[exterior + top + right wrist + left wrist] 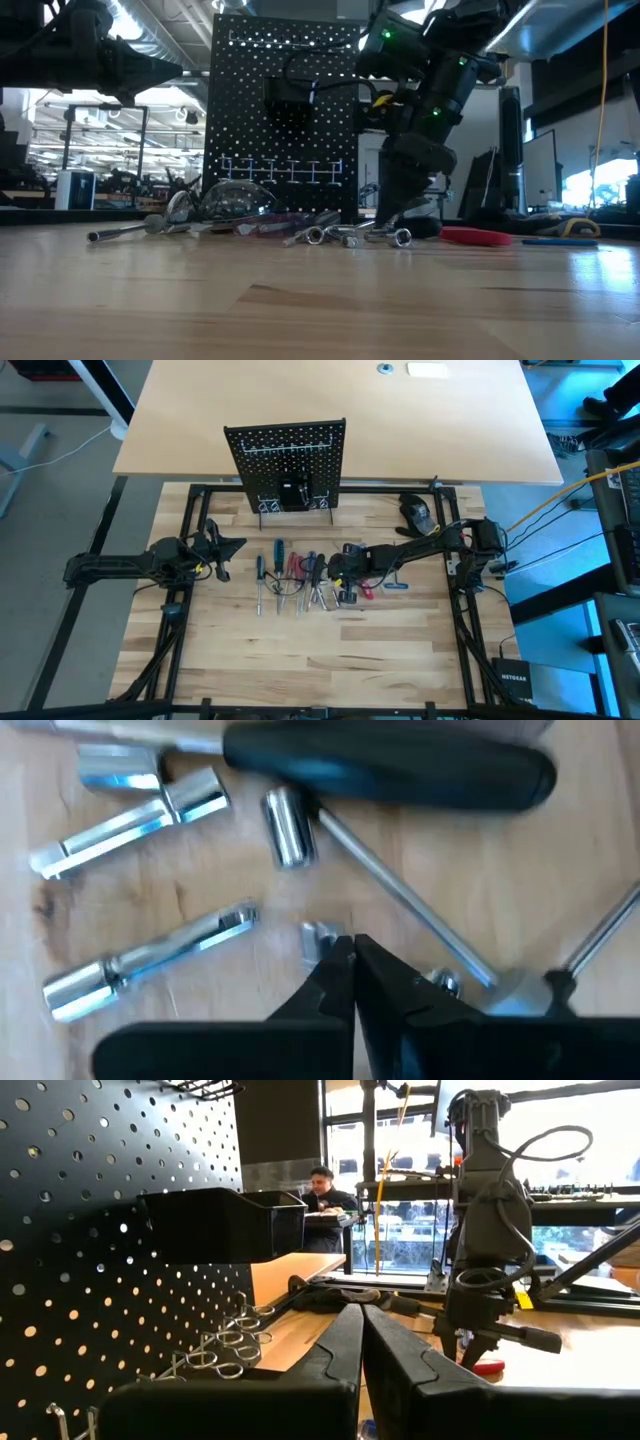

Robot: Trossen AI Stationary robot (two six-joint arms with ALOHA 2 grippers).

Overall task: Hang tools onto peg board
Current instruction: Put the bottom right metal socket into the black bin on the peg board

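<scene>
Jaws together on both grippers, right gripper point(352, 952) down among three silver sockets point(150, 960), left gripper point(360, 1342) raised.

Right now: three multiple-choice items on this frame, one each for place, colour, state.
1. Where is the peg board?
A. Upright behind the tools
B. Flat under the tools
C. Held by the left arm

2. Colour of the peg board?
A. White
B. Black
C. Red

3. State of the right gripper?
A. Wide open above the board
B. Out of sight
C. Shut, down among the tools

Key: 1 A, it stands on its wire feet beyond the tool pile. 2 B, the panel is black. 3 C, its fingers meet over the silver pieces on the table.
</scene>
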